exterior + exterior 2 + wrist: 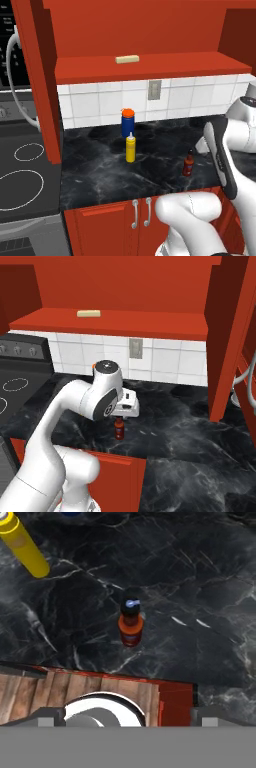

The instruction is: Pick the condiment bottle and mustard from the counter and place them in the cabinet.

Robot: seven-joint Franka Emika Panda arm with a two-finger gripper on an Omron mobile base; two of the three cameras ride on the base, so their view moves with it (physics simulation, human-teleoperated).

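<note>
The condiment bottle (131,623) stands upright near the front edge of the black marble worktop (100,175), untouched, its black cap seen from above in the hand view. Short of it, on the robot's side, hangs the end effector (122,716), its two dark fingertips (48,717) spread wide and holding nothing. The mustard (130,147) stands upright farther back on the worktop and to the left of the condiment bottle, well apart from it, white nozzle up. Just behind the mustard, against the white tile wall (90,102), stands a blue canister with an orange lid (127,122). Above, the red cabinet (150,67) has its open shelf carrying a small pale block (127,59), with the tall red door (37,75) swung out at the left beside a black stove (22,165).
</note>
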